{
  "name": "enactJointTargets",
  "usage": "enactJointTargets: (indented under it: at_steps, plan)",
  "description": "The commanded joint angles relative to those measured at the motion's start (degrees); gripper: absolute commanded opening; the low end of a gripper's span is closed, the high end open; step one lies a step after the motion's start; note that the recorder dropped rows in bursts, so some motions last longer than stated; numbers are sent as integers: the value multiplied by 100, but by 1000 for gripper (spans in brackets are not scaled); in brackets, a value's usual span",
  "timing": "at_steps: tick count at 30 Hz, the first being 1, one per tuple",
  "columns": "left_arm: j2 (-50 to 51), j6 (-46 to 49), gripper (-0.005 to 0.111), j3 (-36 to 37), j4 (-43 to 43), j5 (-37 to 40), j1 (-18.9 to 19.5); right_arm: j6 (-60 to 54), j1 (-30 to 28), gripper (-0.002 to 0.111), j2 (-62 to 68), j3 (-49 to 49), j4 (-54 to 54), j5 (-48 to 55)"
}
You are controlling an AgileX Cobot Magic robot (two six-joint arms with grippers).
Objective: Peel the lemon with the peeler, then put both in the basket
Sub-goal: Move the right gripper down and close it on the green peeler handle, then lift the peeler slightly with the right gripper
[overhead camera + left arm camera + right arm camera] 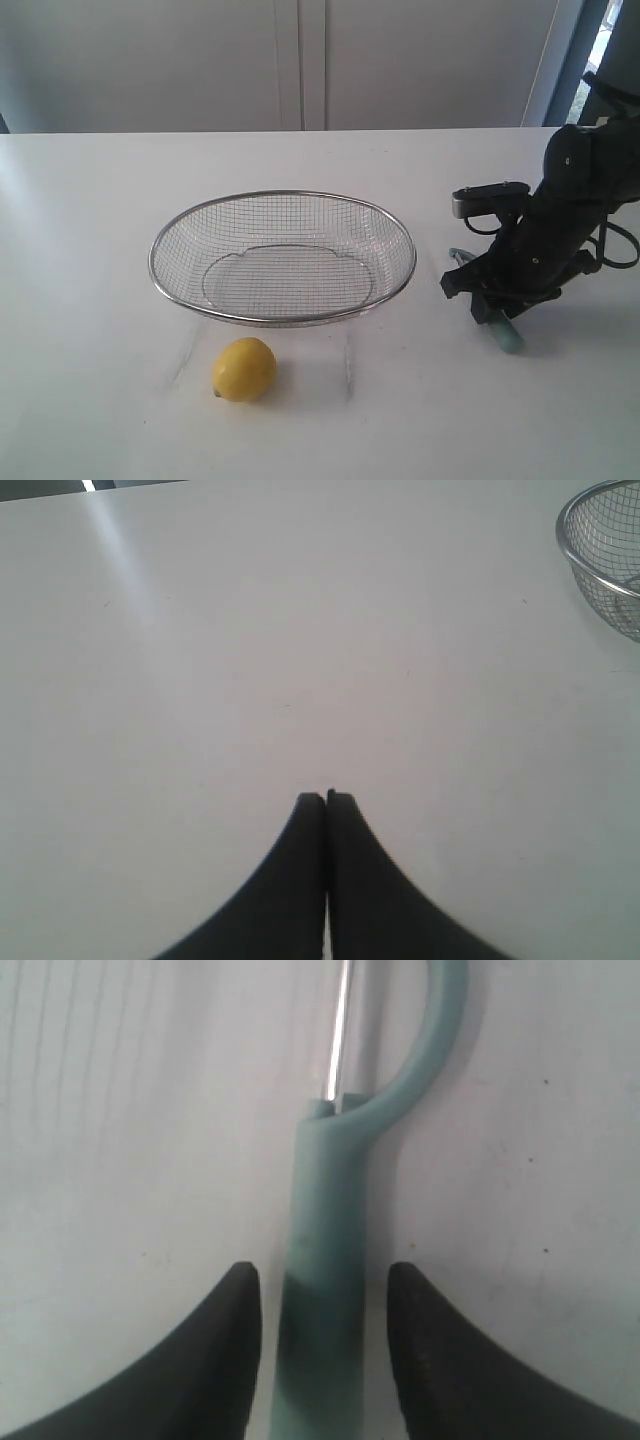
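Note:
The yellow lemon [244, 369] lies on the white table in front of the wire-mesh basket [280, 321], close to its near rim. The teal peeler [507, 337] lies flat to the right of the basket. My right gripper [490, 300] is lowered over it. In the right wrist view the peeler handle [325, 1190] runs between the two fingers [215, 1360], with a narrow gap on each side; that gripper [322, 1280] is open. My left gripper [326, 798] is shut on nothing above bare table, and is out of the exterior view.
The basket rim [563, 530] shows at one corner of the left wrist view. The table's far edge meets a pale wall with cabinet panels [300, 60]. The basket holds nothing.

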Motion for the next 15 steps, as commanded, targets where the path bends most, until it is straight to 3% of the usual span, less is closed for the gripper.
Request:
enactJointTargets:
  at_steps: [1,4,9,15]
  plan:
    - [-16,-7,1,28,-42,5,9,22,6,38,-3,-11,22,24]
    - [-16,-7,1,28,-42,5,9,22,6,28,-3,-11,11,83]
    - [-16,-7,1,28,-42,5,9,22,6,0,-3,-11,11,122]
    - [-16,-7,1,28,-42,5,9,22,6,0,-3,-11,-15,122]
